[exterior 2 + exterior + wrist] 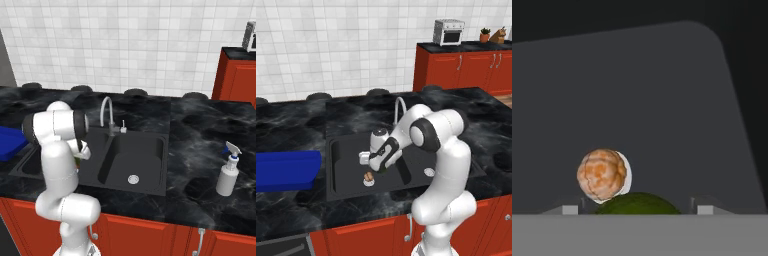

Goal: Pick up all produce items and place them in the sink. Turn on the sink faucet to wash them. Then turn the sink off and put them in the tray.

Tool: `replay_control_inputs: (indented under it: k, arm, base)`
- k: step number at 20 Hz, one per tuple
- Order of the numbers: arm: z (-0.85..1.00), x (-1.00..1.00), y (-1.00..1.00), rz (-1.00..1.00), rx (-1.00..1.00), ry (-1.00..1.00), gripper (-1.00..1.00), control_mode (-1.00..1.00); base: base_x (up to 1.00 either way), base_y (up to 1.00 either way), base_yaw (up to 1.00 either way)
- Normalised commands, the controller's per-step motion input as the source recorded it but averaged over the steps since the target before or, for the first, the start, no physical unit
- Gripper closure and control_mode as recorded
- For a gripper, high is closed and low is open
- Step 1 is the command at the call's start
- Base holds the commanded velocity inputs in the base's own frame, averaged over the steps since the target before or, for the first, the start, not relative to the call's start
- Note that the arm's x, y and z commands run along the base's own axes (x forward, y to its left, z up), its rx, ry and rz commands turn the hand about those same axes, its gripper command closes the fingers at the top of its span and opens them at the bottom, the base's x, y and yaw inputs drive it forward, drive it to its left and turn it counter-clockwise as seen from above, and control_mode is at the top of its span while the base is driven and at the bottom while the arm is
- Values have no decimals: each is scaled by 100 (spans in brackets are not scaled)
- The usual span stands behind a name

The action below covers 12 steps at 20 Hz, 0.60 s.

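the blue tray (pixel 286 170) was seen on the dark marble counter just left of the black sink (pixel 336 175), presumably parked close so washed produce could be carried over in one short move. in the sink's left basin, the tan-brown lumpy piece (pixel 369 176) rested on the silver drain. the gripper (pixel 372 167) was lowered into that basin just above it. in the hand view the dark green ball (pixel 637 203) sat between the two finger tips, which were spread wide on either side of it; whether the pads touched the ball could not be told. the tan-brown piece (pixel 602 174) lay just beyond it on the basin floor. it was judged that the ball was being released or set down beside the other item. the silver gooseneck faucet (pixel 399 107) stood behind the sink's divider, no water visible. the right basin's drain (pixel 429 172) lay bare.
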Motion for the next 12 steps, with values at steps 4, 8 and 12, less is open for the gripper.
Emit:
replay_control_inputs:
  k: [4, 8, 12]
  arm:
    - [-20, 18, 0, -4, 0, 1, 100, -100]
    - [-21, 20, 0, -3, 0, 0, 100, -100]
    - [-24, 16, 0, -3, 0, 0, 100, -100]
  base:
    - [0, 0, 0]
    - [0, 0, 0]
    - [0, 0, 0]
